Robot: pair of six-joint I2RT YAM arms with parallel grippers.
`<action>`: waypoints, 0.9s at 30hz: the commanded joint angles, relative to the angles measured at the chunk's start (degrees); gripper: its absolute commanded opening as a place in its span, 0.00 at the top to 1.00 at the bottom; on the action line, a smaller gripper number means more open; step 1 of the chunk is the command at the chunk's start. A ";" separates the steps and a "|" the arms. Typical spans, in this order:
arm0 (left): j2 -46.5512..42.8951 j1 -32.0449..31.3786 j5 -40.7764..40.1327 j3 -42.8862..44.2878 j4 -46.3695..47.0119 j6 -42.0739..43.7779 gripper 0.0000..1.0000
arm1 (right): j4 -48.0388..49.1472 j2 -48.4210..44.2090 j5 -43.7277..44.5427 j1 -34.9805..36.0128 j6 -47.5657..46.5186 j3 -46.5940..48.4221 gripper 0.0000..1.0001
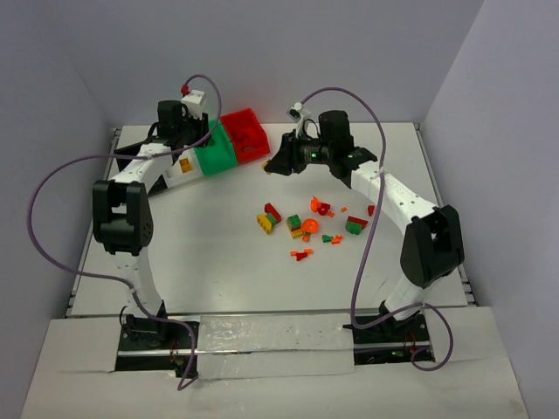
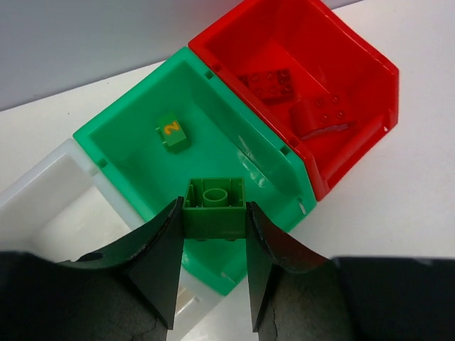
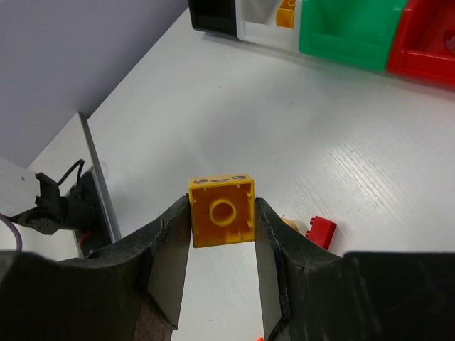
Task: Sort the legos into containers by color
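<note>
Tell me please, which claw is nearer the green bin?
Left. The left claw hangs over the green bin with a green brick; the right claw is beyond the red bin.

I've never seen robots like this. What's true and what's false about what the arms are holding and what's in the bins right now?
1. The left gripper holds a green brick. True.
2. The right gripper is empty. False: it is clamped on a yellow brick.
3. The green bin has nothing in it. False: a small green piece marked "2" lies inside.
4. The red bin contains red pieces. True.
5. Every lego is already sorted. False: loose legos in several colors lie on the table.
</note>
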 commanded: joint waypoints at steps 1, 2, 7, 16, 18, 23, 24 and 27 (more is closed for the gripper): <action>2.32 -0.04 -1.03 6.49 -0.24 -1.55 0.54 | 0.08 -2.48 0.99 -0.17 -1.48 -0.19 1.00; 2.66 -0.04 -1.23 7.10 -0.98 -1.35 0.49 | 0.08 -2.35 0.99 -0.17 -1.48 -0.12 1.00; -0.19 0.05 0.29 6.64 -3.03 -0.78 0.39 | 1.33 -1.97 0.57 -0.02 0.38 -0.48 1.00; -18.47 1.90 27.23 -6.24 -13.85 -12.74 0.25 | -2.16 -3.10 5.09 5.44 -6.62 0.51 1.00; -21.96 1.90 34.34 -11.22 -14.30 -17.10 0.23 | -3.64 -4.07 10.62 8.61 -14.49 0.04 1.00; -26.80 1.81 42.77 -19.28 -16.40 -26.89 0.20 | -6.47 -4.73 19.77 16.59 -26.18 -0.72 1.00; -27.28 1.76 43.54 -20.40 -17.08 -28.02 0.20 | -6.64 -4.69 21.54 18.06 -27.05 -0.90 1.00; -28.92 1.72 44.62 -23.26 -15.87 -29.80 0.16 | -6.94 -4.56 24.58 20.40 -29.31 -0.98 1.00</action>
